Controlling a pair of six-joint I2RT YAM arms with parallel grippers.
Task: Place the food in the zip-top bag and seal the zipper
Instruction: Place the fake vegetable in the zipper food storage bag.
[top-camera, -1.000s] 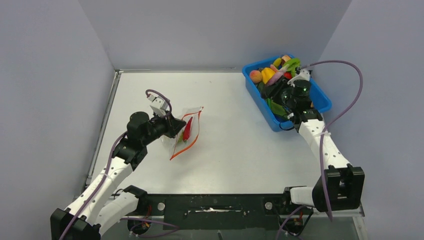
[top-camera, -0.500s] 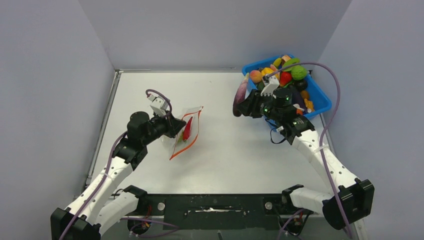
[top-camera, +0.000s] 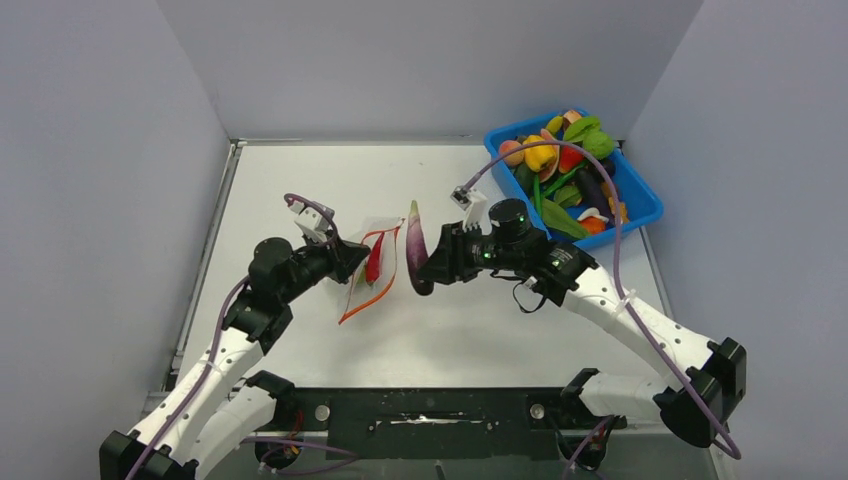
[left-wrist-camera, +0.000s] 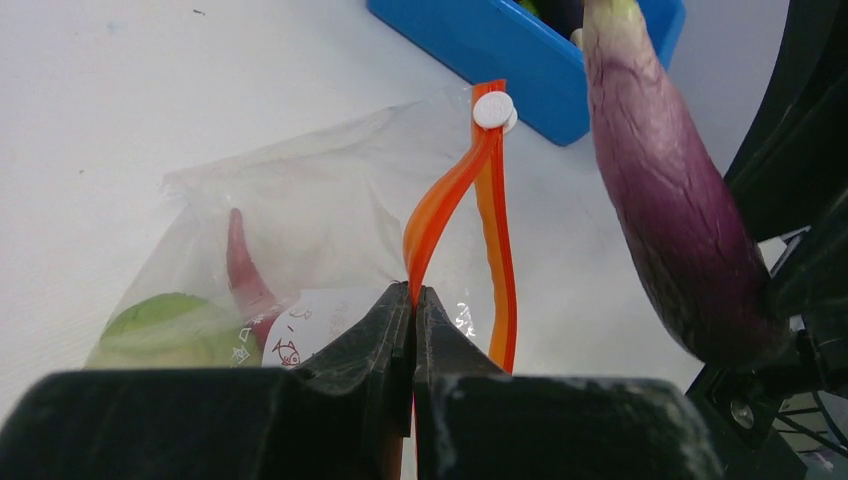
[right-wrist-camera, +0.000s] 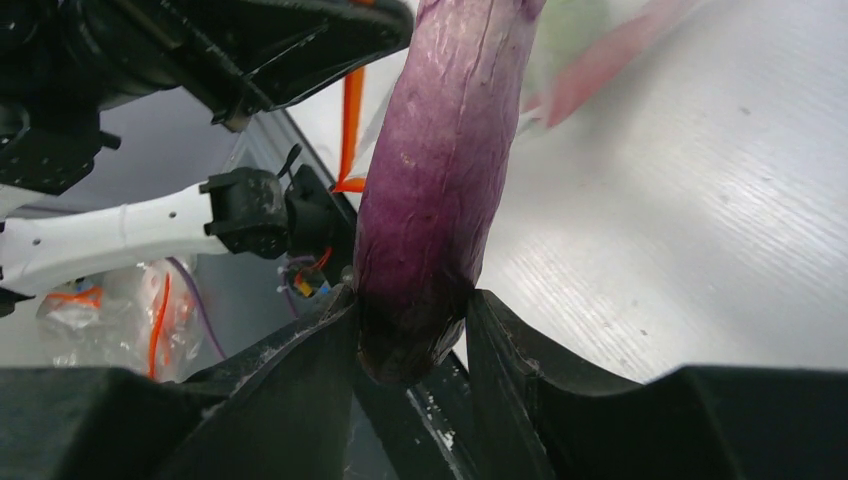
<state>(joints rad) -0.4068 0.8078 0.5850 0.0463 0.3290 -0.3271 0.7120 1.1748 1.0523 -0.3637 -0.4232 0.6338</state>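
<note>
The clear zip-top bag (top-camera: 384, 228) lies left of the table's centre, and its mouth gapes towards the right. My left gripper (top-camera: 352, 262) is shut on one lip of the orange-red zipper (left-wrist-camera: 440, 205) and holds it apart from the other lip. Inside the bag lie a red chili (left-wrist-camera: 243, 270) and a green round food (left-wrist-camera: 160, 325). My right gripper (top-camera: 425, 272) is shut on the thick end of a long purple eggplant (top-camera: 416, 245). The eggplant (right-wrist-camera: 440, 170) hangs just right of the bag's mouth.
A blue tub (top-camera: 642, 206) at the back right holds several more toy foods, among them a peach (top-camera: 511, 152) and a yellow pepper (top-camera: 538, 156). Grey walls close the table on three sides.
My right arm has lifted the eggplant out of the blue tub and carried it left across the table to the bag's mouth. The left gripper has kept its hold on the zipper.
</note>
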